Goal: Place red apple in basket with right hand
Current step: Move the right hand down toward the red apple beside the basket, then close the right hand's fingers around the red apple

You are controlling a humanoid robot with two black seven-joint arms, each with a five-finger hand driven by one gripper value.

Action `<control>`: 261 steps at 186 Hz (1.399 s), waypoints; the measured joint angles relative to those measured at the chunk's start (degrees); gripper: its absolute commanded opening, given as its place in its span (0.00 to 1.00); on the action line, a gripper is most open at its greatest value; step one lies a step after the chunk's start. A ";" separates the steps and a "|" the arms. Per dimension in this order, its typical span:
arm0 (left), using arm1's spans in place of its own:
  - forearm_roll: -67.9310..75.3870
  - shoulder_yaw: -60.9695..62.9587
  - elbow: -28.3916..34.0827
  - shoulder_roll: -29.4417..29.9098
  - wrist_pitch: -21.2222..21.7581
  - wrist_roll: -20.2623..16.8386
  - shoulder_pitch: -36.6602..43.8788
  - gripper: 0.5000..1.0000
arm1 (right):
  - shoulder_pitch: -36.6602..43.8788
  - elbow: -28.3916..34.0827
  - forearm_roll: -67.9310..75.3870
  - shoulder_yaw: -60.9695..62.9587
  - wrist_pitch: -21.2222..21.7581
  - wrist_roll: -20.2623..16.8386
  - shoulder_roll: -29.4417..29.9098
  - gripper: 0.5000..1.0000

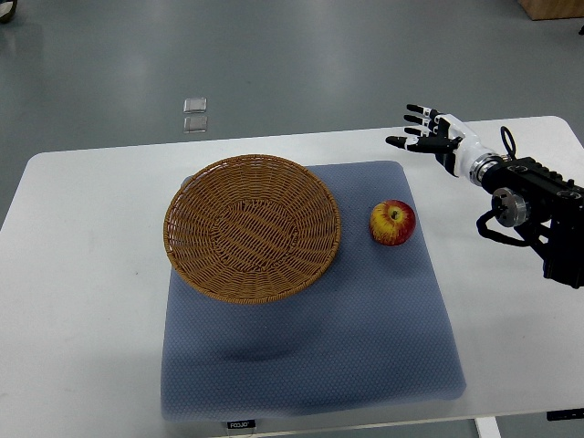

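The right hand (429,135) hovers over the white table's (82,274) far right side, fingers spread and holding nothing; its black forearm runs off the picture's right edge. The red apple (392,223) sits upright on the blue-grey mat (310,356), stem dimple facing up, just beside the wicker basket (252,228) and clear of its rim. The mat's near edge is in view. The apple is round, with no clear long axis.
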 measured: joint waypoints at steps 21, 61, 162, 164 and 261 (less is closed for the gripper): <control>0.00 0.15 0.00 0.00 0.00 0.00 0.00 1.00 | 0.02 0.21 -0.07 -0.04 0.04 -0.07 -0.50 0.84; 0.00 0.21 -0.06 0.00 0.00 0.00 0.00 1.00 | 0.03 0.31 -2.22 -0.08 1.26 0.29 -0.73 0.84; -0.03 0.33 0.00 0.00 0.00 0.00 0.00 1.00 | 0.41 4.50 -26.31 -0.01 11.29 9.25 -6.76 0.83; -0.03 0.33 0.00 0.00 0.00 0.00 0.00 1.00 | 0.42 4.79 -26.85 -0.01 11.47 9.41 -7.01 0.83; 0.02 0.41 0.00 0.00 0.00 0.00 -0.18 1.00 | 0.51 15.55 -56.52 -0.34 18.31 15.19 -14.41 0.83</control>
